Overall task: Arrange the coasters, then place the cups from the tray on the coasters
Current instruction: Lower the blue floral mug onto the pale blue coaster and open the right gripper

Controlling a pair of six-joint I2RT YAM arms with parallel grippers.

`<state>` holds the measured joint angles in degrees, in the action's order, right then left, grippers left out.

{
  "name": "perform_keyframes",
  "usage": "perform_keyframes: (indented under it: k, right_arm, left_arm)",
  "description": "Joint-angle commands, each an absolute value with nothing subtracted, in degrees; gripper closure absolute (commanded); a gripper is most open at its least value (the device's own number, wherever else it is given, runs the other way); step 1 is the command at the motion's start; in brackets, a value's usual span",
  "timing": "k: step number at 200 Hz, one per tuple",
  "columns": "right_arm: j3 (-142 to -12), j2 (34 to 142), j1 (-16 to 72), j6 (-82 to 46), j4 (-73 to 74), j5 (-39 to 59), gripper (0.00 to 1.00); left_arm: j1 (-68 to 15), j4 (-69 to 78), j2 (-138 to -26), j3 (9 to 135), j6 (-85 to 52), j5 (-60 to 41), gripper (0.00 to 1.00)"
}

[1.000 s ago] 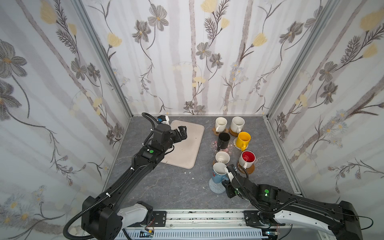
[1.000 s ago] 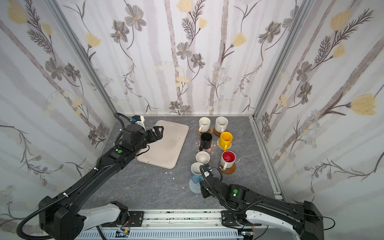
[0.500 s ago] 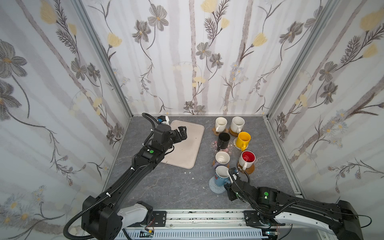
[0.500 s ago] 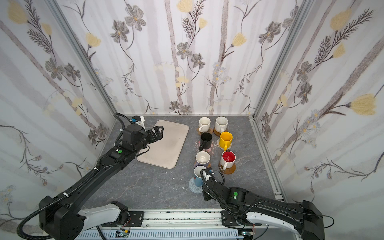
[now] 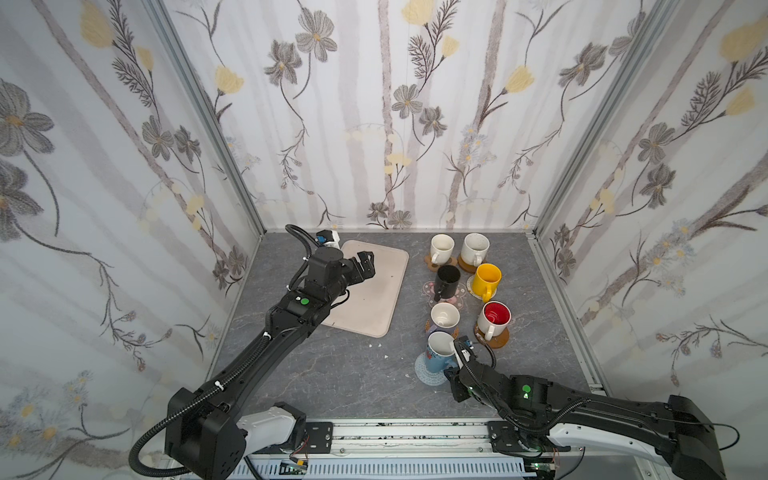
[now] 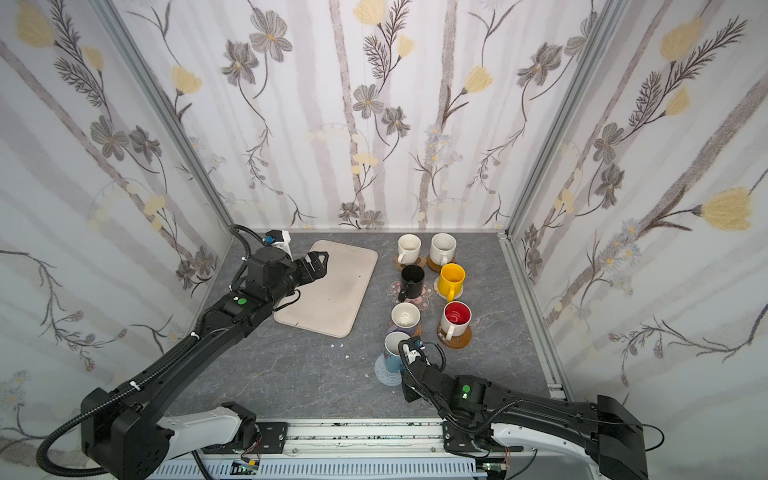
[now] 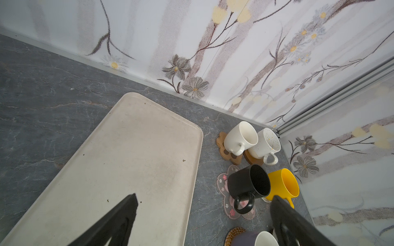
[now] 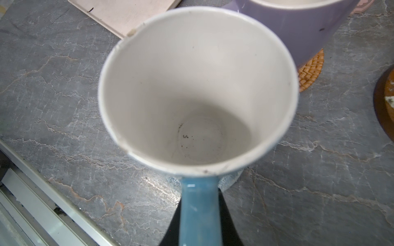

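Observation:
My right gripper point(image 8: 199, 204) is shut on the handle of the light blue cup point(image 5: 439, 351), which stands upright over the grey-blue crocheted coaster point(image 5: 428, 372); whether they touch I cannot tell. My left gripper point(image 7: 204, 197) hangs open above the bare tray point(image 5: 374, 291). On coasters stand the lavender cup point(image 5: 444, 318), black cup point(image 5: 448, 280), yellow cup point(image 5: 487, 279), cream cup point(image 5: 441, 247), speckled cup point(image 5: 476, 248) and red-inside cup point(image 5: 494, 318). The rattan coaster point(image 8: 311, 68) shows under the lavender cup point(image 8: 298, 27).
Patterned walls close in the grey table on three sides, with a metal rail point(image 5: 395, 432) along the front. Small white crumbs point(image 5: 379, 345) lie between the tray and the cups. The cups stand close together in two rows at the right.
The right arm has shifted slightly and lowered with the light blue cup over the crocheted coaster. The left arm has not moved.

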<state>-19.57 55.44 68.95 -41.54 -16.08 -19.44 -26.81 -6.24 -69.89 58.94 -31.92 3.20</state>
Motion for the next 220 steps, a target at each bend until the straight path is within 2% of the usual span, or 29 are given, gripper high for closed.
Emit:
perform_keyframes:
  k: [1,21,46,62,121,168,220]
  right_arm:
    - [-19.22,54.98,69.22,-42.15,-13.54,-20.31,0.98]
    - [-19.20,54.54,69.64,-41.74,-13.33,-20.20,0.93]
    - [-19.17,54.40,70.31,-41.53,-13.37,-20.74,0.79]
    - [-19.23,54.40,70.45,-41.61,-13.23,-20.75,0.74]
    - [-19.24,55.06,71.19,-41.79,-13.06,-21.07,0.75]
    - [-19.82,55.37,71.36,-41.99,-13.59,-21.27,0.86]
    - [-22.09,55.60,71.54,-41.73,-16.50,-21.70,0.85]
  left_arm:
    - [-26.82,-4.81,-69.70,59.24,-32.00,3.73,0.00]
    - [-26.80,-4.75,-69.46,58.98,-32.09,3.72,0.00]
    - [-26.81,-4.82,-69.19,58.76,-32.10,3.78,0.00]
    - [-26.81,-4.82,-69.08,58.56,-32.08,3.87,0.00]
    - [-26.78,-4.75,-68.73,58.01,-32.32,3.95,0.00]
    - [-26.85,-4.83,-68.56,57.83,-32.26,3.96,0.00]
    - [-26.81,-4.76,-68.56,57.57,-32.34,3.91,0.00]
